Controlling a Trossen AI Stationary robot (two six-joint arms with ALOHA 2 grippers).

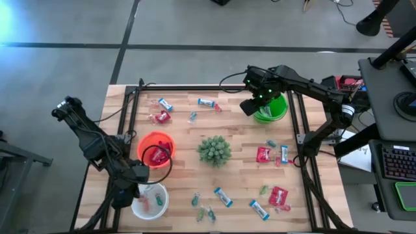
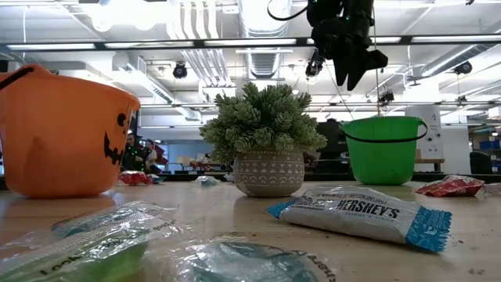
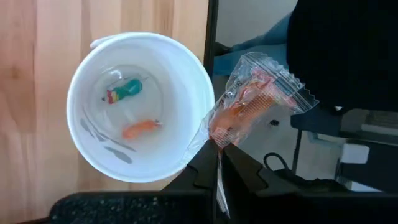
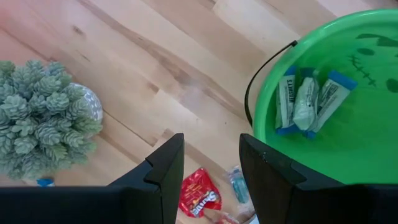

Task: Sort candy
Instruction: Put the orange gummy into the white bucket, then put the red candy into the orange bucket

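The left gripper [image 3: 219, 163] pinches a clear orange-filled candy packet [image 3: 252, 99] beside the round white bowl [image 3: 87, 143], which holds two sweets. The right gripper [image 4: 211, 162], fingers spread and empty, hangs beside the green plastic bucket [image 4: 348, 143] holding three blue-and-white wrapped bars [image 4: 308, 99]

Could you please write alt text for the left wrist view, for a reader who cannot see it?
The left gripper is shut on a clear packet of orange candy, held beside the rim of a white cup on the wooden table. Two small candies lie in the cup, one teal, one orange.
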